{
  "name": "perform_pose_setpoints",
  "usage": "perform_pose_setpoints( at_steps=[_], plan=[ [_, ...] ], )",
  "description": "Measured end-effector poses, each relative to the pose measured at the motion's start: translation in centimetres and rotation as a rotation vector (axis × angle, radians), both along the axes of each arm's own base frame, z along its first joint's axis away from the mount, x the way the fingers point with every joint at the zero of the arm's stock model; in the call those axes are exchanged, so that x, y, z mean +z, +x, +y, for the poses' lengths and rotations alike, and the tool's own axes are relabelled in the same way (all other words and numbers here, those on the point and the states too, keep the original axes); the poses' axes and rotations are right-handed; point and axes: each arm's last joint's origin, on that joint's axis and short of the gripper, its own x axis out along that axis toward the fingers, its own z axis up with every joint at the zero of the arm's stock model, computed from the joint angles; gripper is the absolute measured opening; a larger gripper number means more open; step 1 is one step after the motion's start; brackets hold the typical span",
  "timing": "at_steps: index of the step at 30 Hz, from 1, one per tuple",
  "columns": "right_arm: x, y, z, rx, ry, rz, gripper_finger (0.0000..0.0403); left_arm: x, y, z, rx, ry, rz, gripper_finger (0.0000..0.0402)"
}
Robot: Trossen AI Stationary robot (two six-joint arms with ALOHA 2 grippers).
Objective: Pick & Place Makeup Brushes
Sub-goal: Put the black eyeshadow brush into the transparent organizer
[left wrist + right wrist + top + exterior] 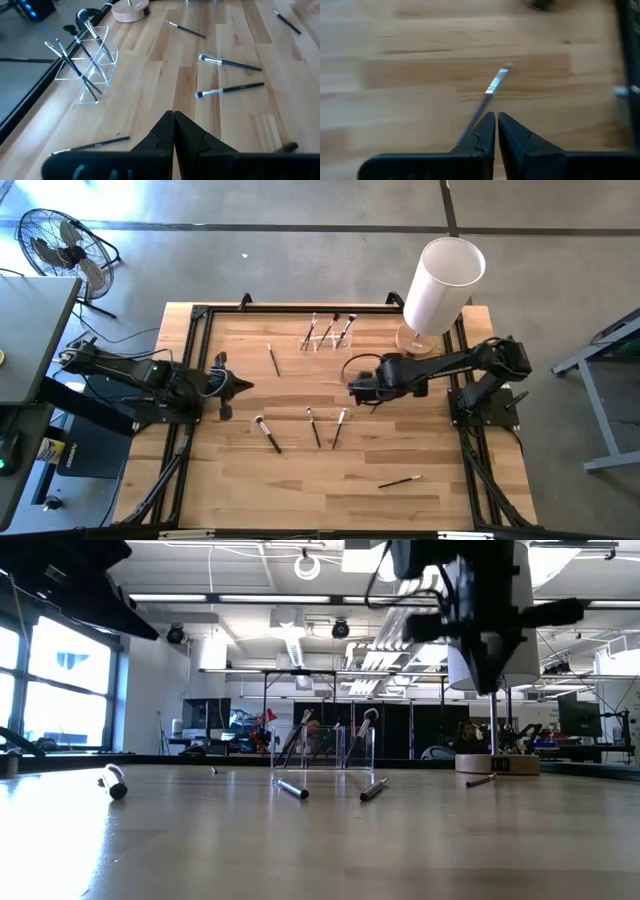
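With our empty right gripper (356, 389) starting to open above mid-table, we judge the step to be picking up a loose makeup brush for the clear holder (328, 335), which already has three brushes. Next we must line up over that loose brush, avoiding the white cylinder (440, 285) nearby. Our left gripper (238, 387) waits closed and empty. Loose brushes (312, 425) lie below.

The table (300, 480) was pale, striped wood inside a black frame. Beside the clear holder (328, 335) rose a white cylinder (440, 285) on a tan base. The makeup brushes (318, 428) had dark handles, silver ferrules.
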Motion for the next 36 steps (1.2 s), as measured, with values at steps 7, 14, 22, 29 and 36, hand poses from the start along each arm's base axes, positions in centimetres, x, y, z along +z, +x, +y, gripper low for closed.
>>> perform_pose_setpoints(
  at_steps=[7, 14, 22, 29, 36],
  plan=[
    [-4.0, -2.0, -4.0, -0.204, 0.052, 0.018, 0.0074, 0.5, -2.1, 0.6, 0.001, 0.033, -0.053, 0.0],
    [-7.3, -3.1, -6.7, -0.321, 0.079, -0.054, 0.0117, 0.6, -3.2, 0.9, -0.006, 0.044, -0.081, 0.0],
    [-9.6, -4.0, -8.0, -0.382, 0.094, -0.139, 0.0113, 0.7, -3.4, 0.9, -0.022, 0.038, -0.09, 0.0],
    [-11.1, -4.5, -7.9, -0.393, 0.12, -0.202, 0.0084, 0.7, -3.4, 1.0, -0.022, 0.038, -0.09, 0.0],
    [-11.2, -4.2, -7.3, -0.357, 0.106, -0.223, 0.0011, 0.7, -3.4, 1.0, -0.014, 0.042, -0.09, 0.0]
  ],
)
